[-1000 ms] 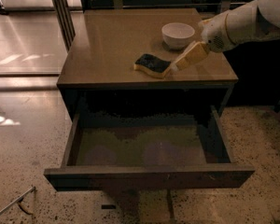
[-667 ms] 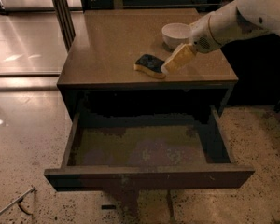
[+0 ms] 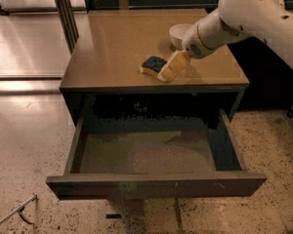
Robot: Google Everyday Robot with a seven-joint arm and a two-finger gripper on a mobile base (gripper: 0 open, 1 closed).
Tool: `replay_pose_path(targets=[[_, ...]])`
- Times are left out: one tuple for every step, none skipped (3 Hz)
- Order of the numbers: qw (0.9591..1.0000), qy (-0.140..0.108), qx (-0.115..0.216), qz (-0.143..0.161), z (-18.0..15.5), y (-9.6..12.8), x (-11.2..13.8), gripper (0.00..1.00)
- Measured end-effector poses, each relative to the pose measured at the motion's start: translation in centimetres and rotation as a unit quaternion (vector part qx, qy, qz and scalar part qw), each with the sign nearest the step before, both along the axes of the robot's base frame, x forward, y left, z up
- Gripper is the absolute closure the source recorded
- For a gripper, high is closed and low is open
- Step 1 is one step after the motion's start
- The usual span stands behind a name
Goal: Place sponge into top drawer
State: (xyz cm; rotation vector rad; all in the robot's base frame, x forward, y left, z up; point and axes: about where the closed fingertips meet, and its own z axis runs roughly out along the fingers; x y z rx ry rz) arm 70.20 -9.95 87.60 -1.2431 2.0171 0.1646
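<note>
Tan and paddle-shaped, the gripper [image 3: 169, 67] sits low over the cabinet top [image 3: 112, 52], at the end of a smooth white arm [image 3: 244, 13] with rounded shells that reaches in from the upper right. It lies right against the right end of the sponge [image 3: 153, 64]; whether it is clamped or spread cannot be told from this angle. The sponge is a small block with a wavy edge, a dark rough scrub layer on top and pale yellow foam beneath, and it rests flat near the front edge of the cabinet top, right of centre. Just behind the gripper stands a round white bowl [image 3: 178, 31], partly hidden by the arm. The cabinet top is smooth, matte brown wood. Below it the top drawer [image 3: 156, 184] is pulled far out: a wide, shallow box with a plain flat dark-brown front panel, thin side walls and a dull greyish-brown bottom. The cabinet stands on a glossy speckled stone floor [image 3: 24, 145].
</note>
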Motion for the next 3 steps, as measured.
replay_pose_path(targets=[[1.0000,0.003,0.004,0.001,-0.9,0.8,1.2,0.00],[0.9998,0.014,0.016,0.004,-1.9,1.7,2.1,0.00],[0.9991,0.033,0.025,0.004,-3.2,2.1,2.6,0.00]])
